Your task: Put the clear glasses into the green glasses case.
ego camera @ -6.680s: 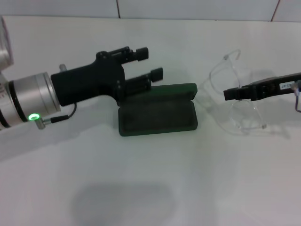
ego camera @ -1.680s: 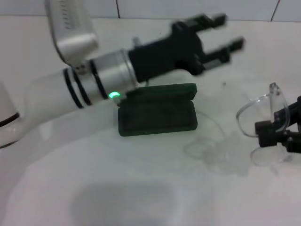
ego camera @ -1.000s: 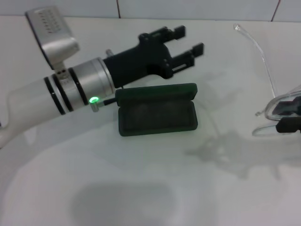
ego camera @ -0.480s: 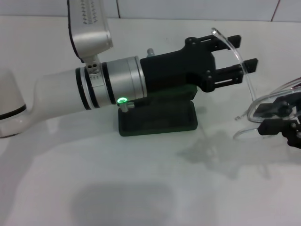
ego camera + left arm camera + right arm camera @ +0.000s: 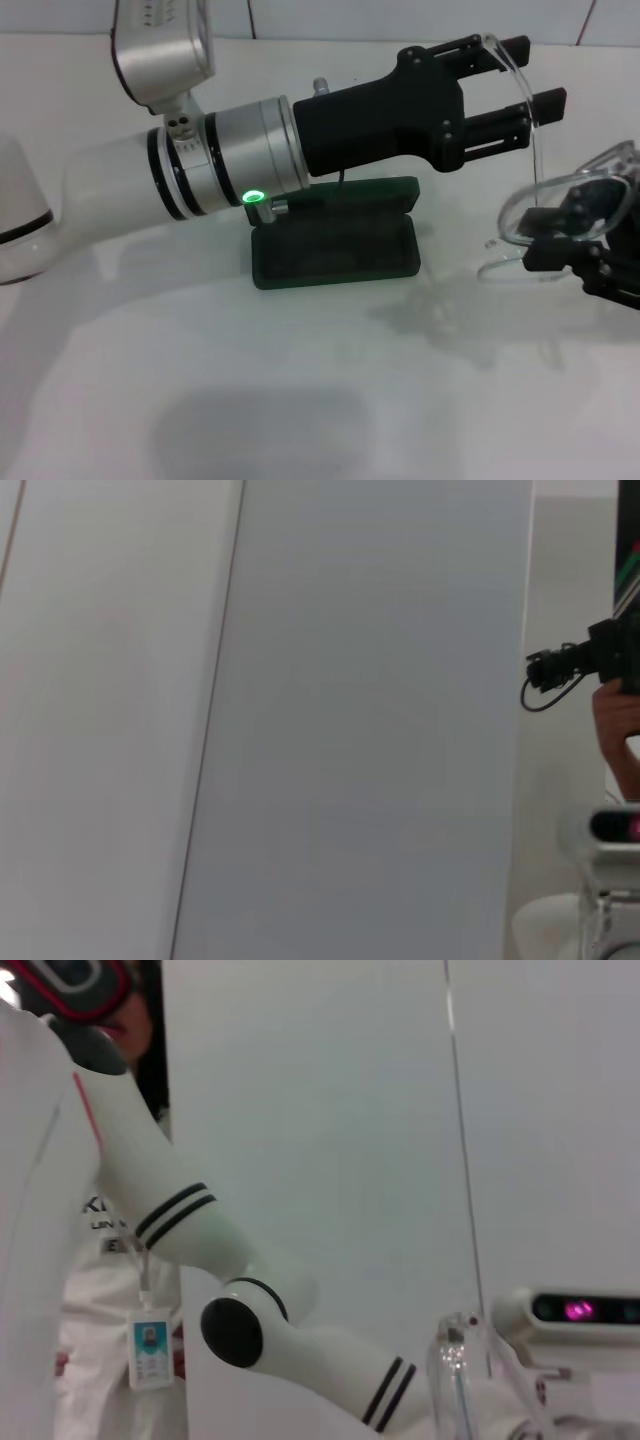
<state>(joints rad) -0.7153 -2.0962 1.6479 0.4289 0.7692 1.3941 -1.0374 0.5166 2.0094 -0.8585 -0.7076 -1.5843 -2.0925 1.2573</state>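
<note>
The green glasses case (image 5: 335,245) lies open mid-table, its lid (image 5: 340,195) standing up at the back. My right gripper (image 5: 556,238) is at the right edge, shut on the clear glasses (image 5: 525,215) and holding them off the table. One thin clear arm (image 5: 532,120) of the glasses rises and curves across the fingertips of my left gripper (image 5: 530,75). That gripper is open and reaches in from the left above the case lid; whether it touches the clear arm I cannot tell. Part of the clear glasses (image 5: 458,1370) also shows in the right wrist view.
The white table (image 5: 300,380) spreads bare in front of the case, with a tiled wall along the back. In the right wrist view my white left arm (image 5: 290,1310) and a person with a badge (image 5: 150,1345) stand nearby.
Over the frames the right gripper lifted the glasses off the table. In the last half second the left gripper shifted slightly right and up, and the glasses tilted closer to it.
</note>
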